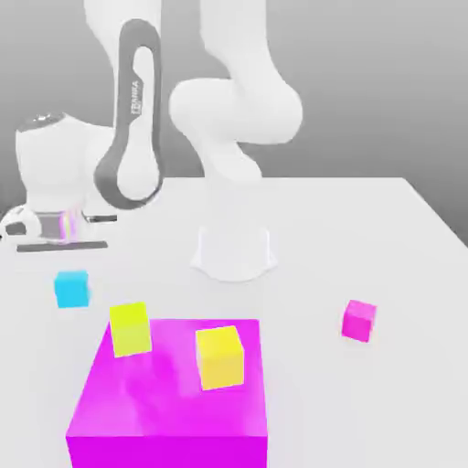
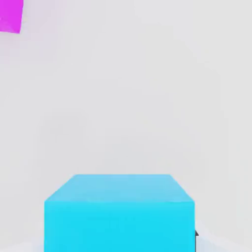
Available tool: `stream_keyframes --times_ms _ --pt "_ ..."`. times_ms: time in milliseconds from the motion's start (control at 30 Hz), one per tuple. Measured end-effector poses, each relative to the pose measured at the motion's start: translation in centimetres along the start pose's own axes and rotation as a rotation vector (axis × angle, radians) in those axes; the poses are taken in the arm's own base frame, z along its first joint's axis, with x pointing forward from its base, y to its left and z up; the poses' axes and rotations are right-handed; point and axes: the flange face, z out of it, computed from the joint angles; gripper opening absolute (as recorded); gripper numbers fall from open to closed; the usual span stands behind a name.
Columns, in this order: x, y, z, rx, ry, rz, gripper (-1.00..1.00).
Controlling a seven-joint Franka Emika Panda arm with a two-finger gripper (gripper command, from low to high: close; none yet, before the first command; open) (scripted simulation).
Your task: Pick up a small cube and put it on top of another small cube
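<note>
Small cyan-blue cube (image 2: 119,226) is clamped in the end effector (image 1: 72,291), low at the surface (image 1: 320,393); clearance cannot be told. Probably light, stiff, smooth-faced; best gripped squarely across opposite sides.

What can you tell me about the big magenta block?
The big magenta block, in the exterior view's near foreground, is a plain, boxy slab, smooth and plastic-looking, with a flat, level top and straight edges. No damage is visible. A yellow-green cube rests toward its far edge at the exterior view's left, a yellow cube nearer its right edge, with bare top between them. The front face runs out of the picture, so its base can't be judged.
</note>
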Motion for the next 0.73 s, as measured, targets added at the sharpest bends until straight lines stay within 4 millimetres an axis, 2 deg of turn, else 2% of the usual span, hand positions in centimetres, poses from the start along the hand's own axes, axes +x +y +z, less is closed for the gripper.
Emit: stream_keyframes --times_ms 233,433,500,600,633,733 --pt "4.3 -9.6 -6.4 0.021 -0.005 -0.322 -1.00" --pt "4.8 -17.9 -13.1 0.002 -0.004 -0.593 -1.00" --pt "4.8 -19.1 -12.5 0.000 -0.005 -0.628 -1.00" --pt "4.7 -19.4 -9.3 -0.001 -0.005 -0.638 -1.00" --pt "4.7 -19.3 -8.3 -0.003 -0.004 -0.638 1.00" --pt "4.7 -19.3 -8.3 -0.003 -0.004 -0.638 1.00"
